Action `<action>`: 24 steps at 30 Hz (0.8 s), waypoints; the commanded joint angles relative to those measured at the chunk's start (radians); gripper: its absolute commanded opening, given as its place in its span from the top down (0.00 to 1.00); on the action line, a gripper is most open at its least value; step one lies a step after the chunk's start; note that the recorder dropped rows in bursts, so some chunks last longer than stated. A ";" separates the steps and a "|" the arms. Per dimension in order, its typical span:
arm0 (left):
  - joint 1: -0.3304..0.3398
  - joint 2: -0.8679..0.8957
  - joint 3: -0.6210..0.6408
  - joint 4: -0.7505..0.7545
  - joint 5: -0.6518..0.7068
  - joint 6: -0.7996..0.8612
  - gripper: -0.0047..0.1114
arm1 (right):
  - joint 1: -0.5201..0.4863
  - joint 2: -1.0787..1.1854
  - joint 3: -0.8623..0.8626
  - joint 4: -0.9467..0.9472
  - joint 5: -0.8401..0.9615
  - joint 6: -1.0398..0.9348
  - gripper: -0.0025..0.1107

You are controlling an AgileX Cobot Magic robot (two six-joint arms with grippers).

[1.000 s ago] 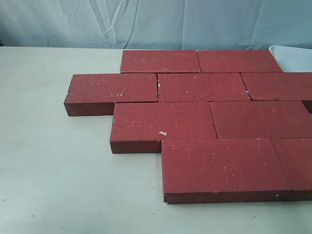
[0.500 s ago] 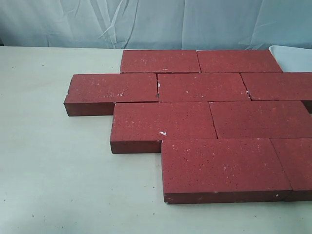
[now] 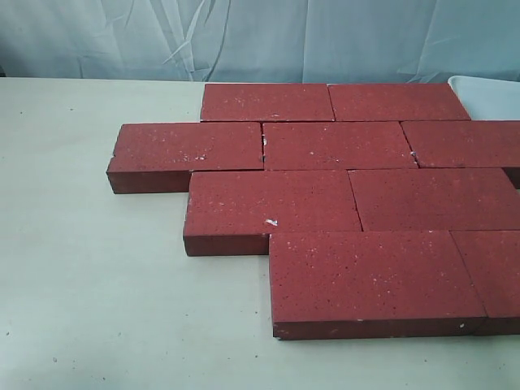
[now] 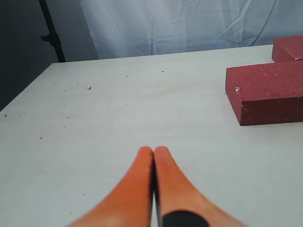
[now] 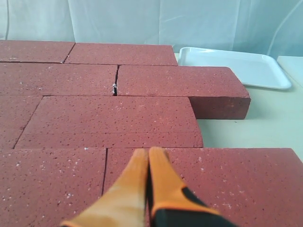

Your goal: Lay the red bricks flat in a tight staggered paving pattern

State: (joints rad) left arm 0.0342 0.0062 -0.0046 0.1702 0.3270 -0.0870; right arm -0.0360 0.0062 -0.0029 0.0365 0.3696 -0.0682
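The red bricks (image 3: 313,146) are seen beneath the clenched right end effector (image 5: 148,152) and apart from the clenched left end effector (image 4: 154,150).

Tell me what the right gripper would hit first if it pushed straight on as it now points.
Probably the brick just ahead of the shut right gripper, which points across the laid rows. Its height above them is unclear, so it might skim on to a farther row.
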 commanded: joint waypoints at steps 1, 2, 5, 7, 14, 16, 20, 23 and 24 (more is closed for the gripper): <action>0.003 -0.006 0.005 -0.054 -0.014 -0.003 0.96 | -0.004 -0.006 0.003 0.000 -0.014 -0.001 0.99; 0.003 -0.006 0.005 -0.082 -0.016 -0.003 0.96 | -0.004 -0.006 0.003 0.000 -0.014 -0.001 0.99; 0.003 -0.006 0.005 -0.178 -0.021 0.005 0.96 | -0.004 -0.006 0.003 0.000 -0.014 -0.001 0.99; 0.003 -0.006 0.005 -0.182 -0.021 0.021 0.96 | -0.004 -0.006 0.003 0.000 -0.014 -0.001 0.99; 0.003 -0.006 0.005 -0.203 -0.021 0.078 0.96 | -0.004 -0.006 0.003 0.000 -0.014 -0.001 0.99; 0.003 -0.006 0.005 -0.210 -0.021 0.098 0.96 | -0.004 -0.006 0.003 0.000 -0.014 -0.001 0.99; 0.003 -0.006 0.005 -0.203 -0.021 0.099 0.96 | -0.004 -0.006 0.003 0.000 -0.014 -0.001 0.99; 0.003 -0.006 0.005 -0.201 -0.021 0.099 0.96 | -0.004 -0.006 0.003 0.000 -0.014 -0.001 0.99; 0.003 -0.006 0.005 -0.192 -0.021 0.099 0.96 | -0.004 -0.006 0.003 0.000 -0.014 -0.001 0.99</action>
State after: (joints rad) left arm 0.0342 0.0062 -0.0046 -0.0283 0.3190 0.0076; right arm -0.0360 0.0062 -0.0029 0.0365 0.3696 -0.0682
